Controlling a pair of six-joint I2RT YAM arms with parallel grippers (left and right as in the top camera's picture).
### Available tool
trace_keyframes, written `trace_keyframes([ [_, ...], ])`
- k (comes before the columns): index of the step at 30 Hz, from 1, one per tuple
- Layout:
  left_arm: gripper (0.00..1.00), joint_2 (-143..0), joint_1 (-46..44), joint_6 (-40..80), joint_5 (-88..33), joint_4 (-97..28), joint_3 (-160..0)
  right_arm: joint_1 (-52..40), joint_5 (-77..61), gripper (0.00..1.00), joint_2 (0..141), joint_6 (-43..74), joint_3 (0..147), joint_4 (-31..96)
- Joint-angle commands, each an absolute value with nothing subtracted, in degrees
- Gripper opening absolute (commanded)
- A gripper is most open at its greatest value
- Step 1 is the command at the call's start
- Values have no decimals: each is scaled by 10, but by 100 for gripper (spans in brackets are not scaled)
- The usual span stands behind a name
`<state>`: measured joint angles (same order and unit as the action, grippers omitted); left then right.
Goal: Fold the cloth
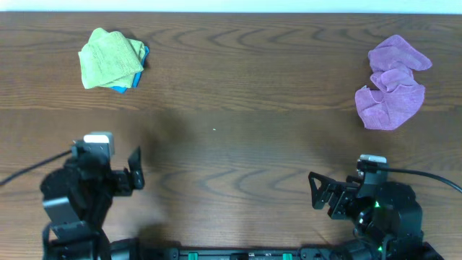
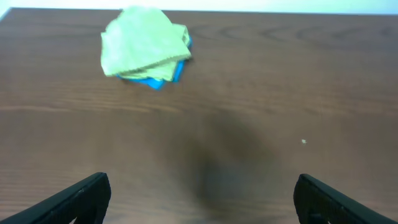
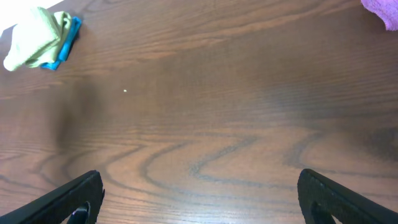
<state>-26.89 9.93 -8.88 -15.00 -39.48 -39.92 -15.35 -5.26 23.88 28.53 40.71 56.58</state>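
A crumpled purple cloth (image 1: 393, 83) lies at the far right of the wooden table (image 1: 238, 144); only its corner shows in the right wrist view (image 3: 382, 9). A folded green cloth (image 1: 110, 58) rests on a folded blue cloth (image 1: 137, 76) at the far left, also in the left wrist view (image 2: 144, 42) and the right wrist view (image 3: 34, 38). My left gripper (image 1: 134, 170) is open and empty near the front left, over bare wood (image 2: 202, 186). My right gripper (image 1: 321, 192) is open and empty near the front right (image 3: 199, 183), well short of the purple cloth.
A tiny white speck (image 1: 214, 130) lies on the wood near the table's middle. The table's far edge runs just behind the cloths. Cables trail from both arms at the front.
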Motion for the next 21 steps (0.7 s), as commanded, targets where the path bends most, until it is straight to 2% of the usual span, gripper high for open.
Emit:
trace_keyframes([
  [1, 95, -217, 86, -95, -149, -385, -353, -149, -47, 99, 236, 293, 406, 566],
  [12, 95, -113, 38, -115, -113, -385, -240, -149, -47, 99, 236, 293, 406, 566],
  [15, 95, -96, 23, -71, -69, -385, -222, -149, -47, 99, 236, 293, 406, 566],
  [21, 95, -69, 19, -57, -51, -387, -201, -149, -47, 99, 236, 293, 406, 566],
])
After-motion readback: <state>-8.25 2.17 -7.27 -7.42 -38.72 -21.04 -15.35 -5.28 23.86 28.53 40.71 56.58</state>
